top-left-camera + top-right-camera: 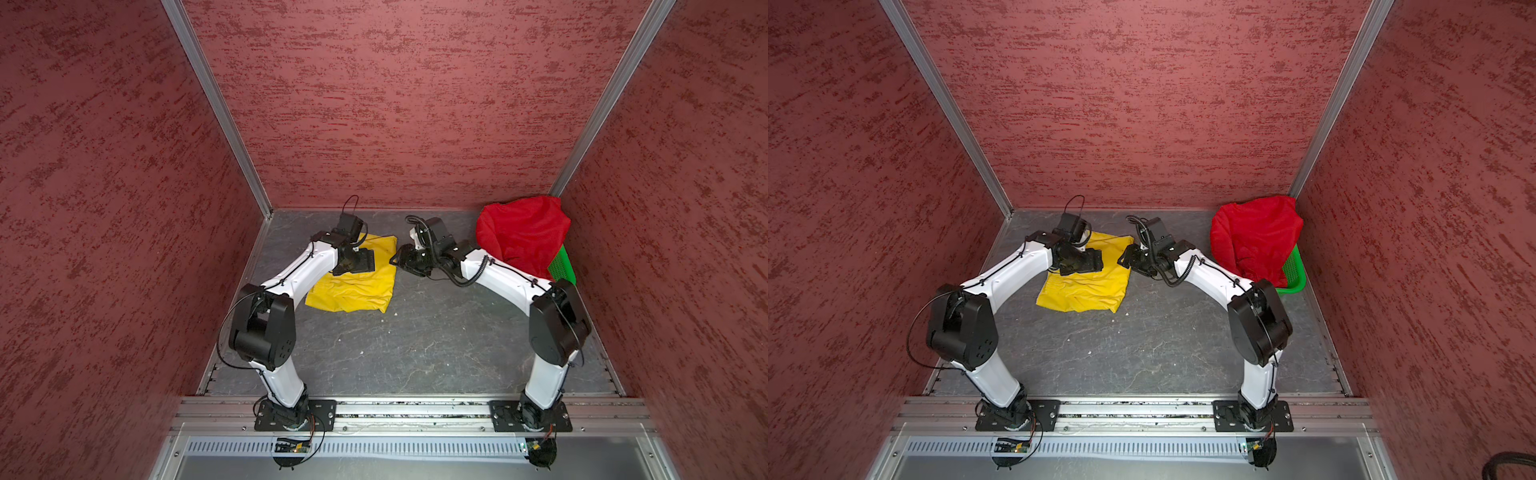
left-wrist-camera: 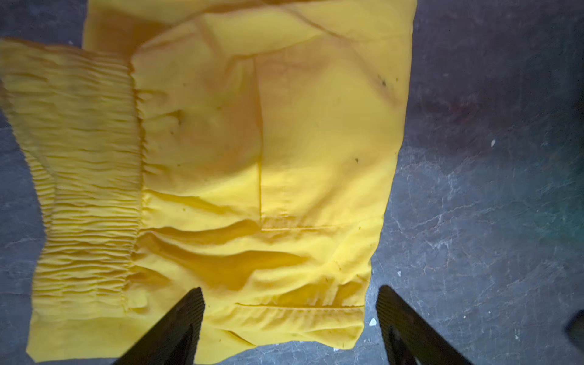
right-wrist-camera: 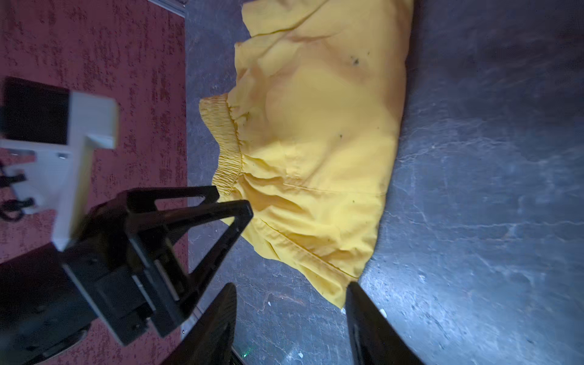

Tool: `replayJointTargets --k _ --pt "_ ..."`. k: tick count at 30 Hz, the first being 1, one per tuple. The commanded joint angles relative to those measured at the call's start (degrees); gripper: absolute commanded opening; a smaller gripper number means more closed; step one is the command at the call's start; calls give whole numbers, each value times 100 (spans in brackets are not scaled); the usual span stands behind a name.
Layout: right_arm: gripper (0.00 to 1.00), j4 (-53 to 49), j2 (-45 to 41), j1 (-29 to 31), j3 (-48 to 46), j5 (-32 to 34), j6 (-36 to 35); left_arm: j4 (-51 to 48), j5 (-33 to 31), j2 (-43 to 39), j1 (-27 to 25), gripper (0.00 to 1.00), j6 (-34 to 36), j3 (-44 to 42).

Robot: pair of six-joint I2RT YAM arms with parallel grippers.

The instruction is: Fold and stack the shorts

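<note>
The bright yellow fabric shorts [image 1: 357, 291] [image 1: 1088, 291] lie flat on the dark grey stone-patterned tabletop [image 1: 415, 340], towards its far side and left of the middle, folded into a rough rectangle. Their cloth is creased, with a few small dark specks, as the left wrist view [image 2: 284, 158] and the right wrist view [image 3: 316, 142] show. Their gathered elastic waistband [image 2: 85, 158] [image 3: 226, 164] runs along one edge. The red fabric shorts [image 1: 523, 232] [image 1: 1254, 237] are unfolded and bunched, draped over the green perforated plastic basket [image 1: 563, 266] [image 1: 1293, 274] in the far right corner, well apart from the yellow pair.
</note>
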Motion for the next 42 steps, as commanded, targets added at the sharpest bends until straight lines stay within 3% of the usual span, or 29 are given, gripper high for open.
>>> replayJointTargets --k 1,14,16,23,32,36,42 --pt "57 -173 -171 -93 -476 210 88 -363 -460 501 112 89 -117 -110" --pt "57 175 -759 -158 -1443 418 345 -213 -313 1841 1226 91 277 541" --pt "57 162 -814 -166 -1497 447 348 -204 -209 1994 1455 87 362 734" --pt "57 -1 -925 -244 -1550 547 334 -423 26 2670 2044 88 364 1880" --pt "57 -42 -986 -323 -1515 570 369 -1035 101 3756 2260 88 322 3718" --pt "57 -267 -1149 -384 -1318 741 313 -1211 154 3580 2209 89 315 4016" --pt "57 -1325 -1434 -918 -535 1339 -191 -1128 42 2158 1868 92 387 3735"
